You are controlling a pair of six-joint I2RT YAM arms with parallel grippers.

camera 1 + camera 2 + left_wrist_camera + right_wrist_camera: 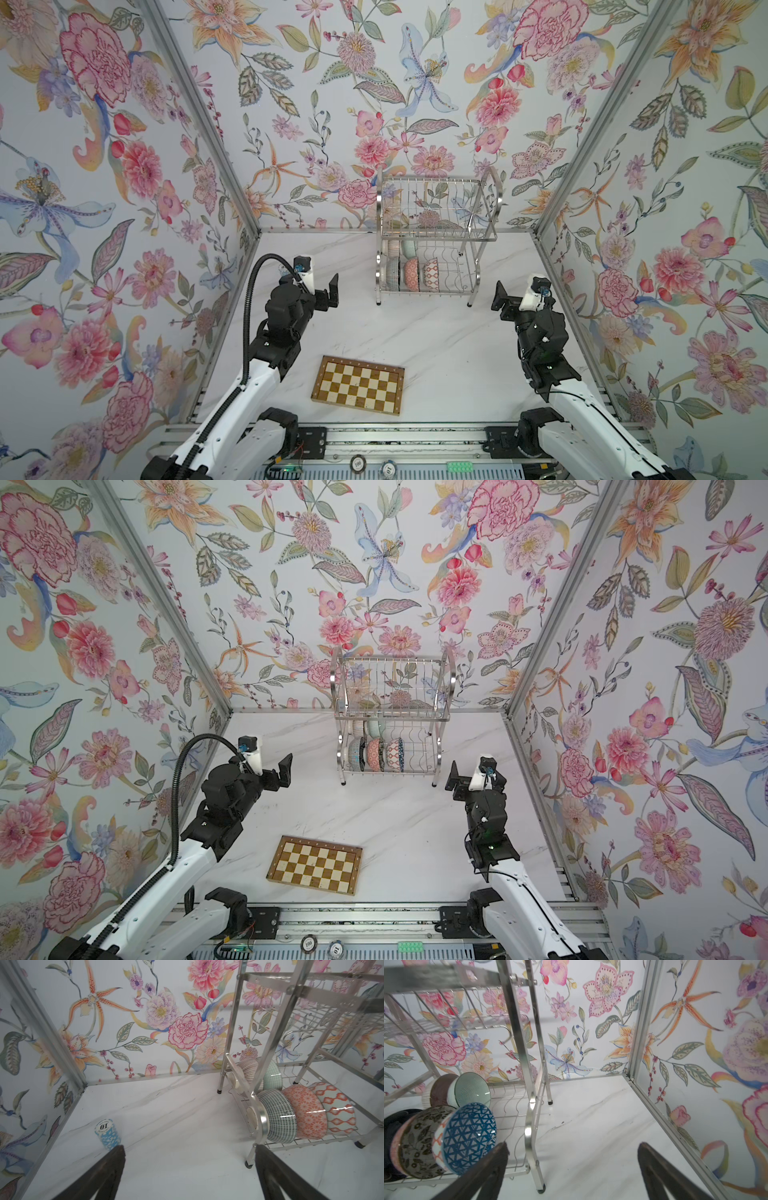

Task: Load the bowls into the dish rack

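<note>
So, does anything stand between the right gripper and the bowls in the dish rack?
Only the dish rack itself: its arched side frame stands between the open right gripper and the blue lattice bowl, the nearest bowl. Nothing loose lies between them.

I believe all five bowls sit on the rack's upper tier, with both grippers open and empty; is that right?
Not quite: the bowls sit on the lower tier of the dish rack, as the right wrist view shows. The left gripper and right gripper are open, empty.
</note>
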